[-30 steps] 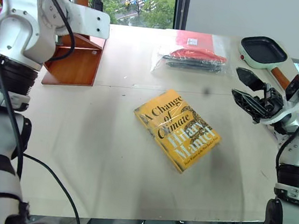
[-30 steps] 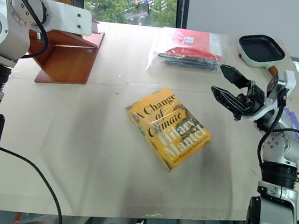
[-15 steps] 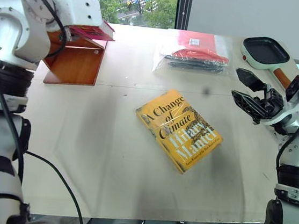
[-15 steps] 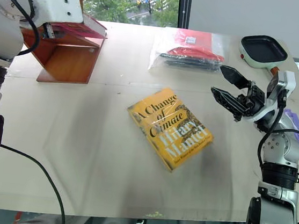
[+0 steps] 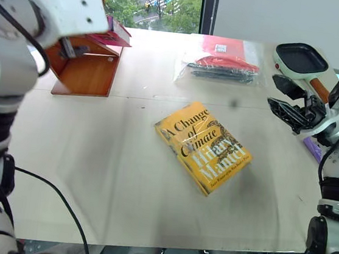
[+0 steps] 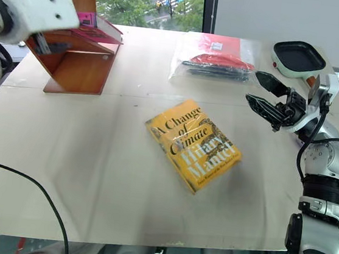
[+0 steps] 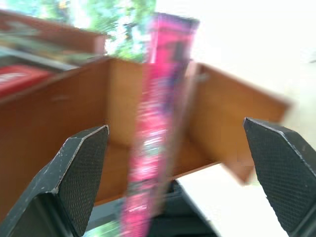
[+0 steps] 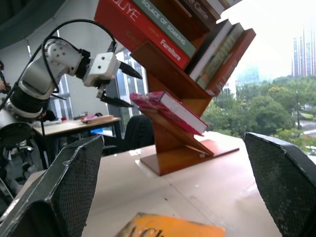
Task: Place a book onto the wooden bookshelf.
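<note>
Spreading its 2 black fingers wide, the left gripper [image 7: 177, 163] hangs just in front of the wooden bookshelf [image 6: 78, 67] with nothing held between its pads, and the book [image 7: 158, 123], magenta-pink and glossy, stands apart from both fingers in the gap, seen edge-on. From across the desk [image 5: 121, 176] the right wrist view catches the same left gripper [image 8: 118, 86] open beside the book [image 8: 170, 109], which lies on a slanted lower board of the wooden bookshelf, its page edge facing out, with other volumes leaning in the compartments above. The shelf unit stands at the desk's far left corner. The right gripper [image 6: 270, 99] hovers with its fingers parted and empty above the desk's right edge, just in front of a black pan [image 6: 298, 57] with a pale rim that sits at the far right corner. A yellow "A Change of Climate" book [image 5: 202, 146] lies flat near the middle of the desk, turned at an angle, well apart from both grippers. A red packet in a clear bag [image 5: 221, 62] rests along the far edge, between shelf and pan.
</note>
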`<state>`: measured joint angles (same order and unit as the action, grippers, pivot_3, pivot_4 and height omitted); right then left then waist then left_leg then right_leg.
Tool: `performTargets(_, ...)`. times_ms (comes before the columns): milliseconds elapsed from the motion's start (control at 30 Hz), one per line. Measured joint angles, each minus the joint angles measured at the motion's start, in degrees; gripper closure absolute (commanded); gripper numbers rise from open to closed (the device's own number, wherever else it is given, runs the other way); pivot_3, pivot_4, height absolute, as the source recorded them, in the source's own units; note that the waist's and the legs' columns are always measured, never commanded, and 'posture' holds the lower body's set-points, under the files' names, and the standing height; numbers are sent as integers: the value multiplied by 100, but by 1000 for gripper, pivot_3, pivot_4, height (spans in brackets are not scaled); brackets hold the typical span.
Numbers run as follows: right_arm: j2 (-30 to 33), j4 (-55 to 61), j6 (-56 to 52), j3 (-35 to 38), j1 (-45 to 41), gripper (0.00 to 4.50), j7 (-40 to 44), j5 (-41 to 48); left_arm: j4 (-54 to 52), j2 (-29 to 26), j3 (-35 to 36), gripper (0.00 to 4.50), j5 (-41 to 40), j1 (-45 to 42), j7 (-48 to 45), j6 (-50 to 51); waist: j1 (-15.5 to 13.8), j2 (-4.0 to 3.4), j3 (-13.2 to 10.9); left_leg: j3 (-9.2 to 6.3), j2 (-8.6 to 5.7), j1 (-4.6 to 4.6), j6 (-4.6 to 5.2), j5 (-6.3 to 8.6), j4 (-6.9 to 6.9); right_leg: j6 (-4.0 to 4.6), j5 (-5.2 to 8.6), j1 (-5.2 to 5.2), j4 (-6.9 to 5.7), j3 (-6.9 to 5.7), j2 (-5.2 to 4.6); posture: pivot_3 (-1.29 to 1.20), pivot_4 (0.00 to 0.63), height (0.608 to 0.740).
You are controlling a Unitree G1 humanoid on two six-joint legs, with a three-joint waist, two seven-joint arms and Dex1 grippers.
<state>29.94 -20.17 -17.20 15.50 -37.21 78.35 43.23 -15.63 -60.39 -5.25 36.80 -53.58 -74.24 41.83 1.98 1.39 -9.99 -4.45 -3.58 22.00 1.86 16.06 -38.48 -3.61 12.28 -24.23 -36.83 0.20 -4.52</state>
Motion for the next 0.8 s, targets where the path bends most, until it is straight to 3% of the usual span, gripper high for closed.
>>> performTargets(67,119,-128,0,0,4,0,99,-66,-479,656,458,31,-202,64,368,505,-19,0,2,-2,-1,5,1,1,-4,-1,0,2,2,-3,-4,0,150,740)
performTargets(200,214,-63,6,21,212,0,135,-134,-1584,2784,1845,31,-1066,672,916,2000,-31,-9,12,-5,-1,4,1,2,-6,-2,-1,11,4,-6,-8,0,150,740)
performTargets(300,241,-58,97,64,699,0,109,-226,-2131,3986,3116,31,-1942,1328,1148,2681,5,-4,11,-5,8,5,-1,1,-3,-1,-1,8,6,-8,-5,0,150,740)
performTargets(367,245,-53,233,85,865,0,93,-279,-2486,4430,3563,31,-2342,1715,1324,2782,7,-8,14,-1,5,-8,-2,2,-1,0,-2,16,24,-4,-9,0,150,740)
performTargets(400,247,-51,274,116,936,0,85,-292,-2605,4592,3653,31,-2437,1966,1373,2817,1,-11,15,1,4,-27,-2,3,-1,-1,-2,35,24,-1,-12,0,150,740)
performTargets(533,338,206,523,249,1659,0,-55,-427,-2601,4691,3180,31,-2563,4429,1923,2376,-21,-22,32,0,5,-39,-2,4,11,1,-1,40,23,34,-9,0,150,740)
performTargets(600,328,240,653,284,1963,0,-207,-535,-2451,4820,3112,31,-2763,4970,2188,1873,-112,-4,23,-5,11,-33,-3,5,-4,15,-16,34,16,33,-16,0,150,740)
performTargets(733,312,458,1350,314,2803,0,-794,-1153,-2381,5320,2864,31,-3285,6258,2488,170,-232,-40,86,9,7,-73,29,25,10,13,-20,80,42,34,-42,0,150,740)
performTargets(800,312,422,1581,302,3139,0,-956,-1430,-2179,5270,2713,31,-3433,6621,2533,-229,-271,-41,84,10,8,-72,36,28,11,13,-20,76,43,33,-38,0,150,740)
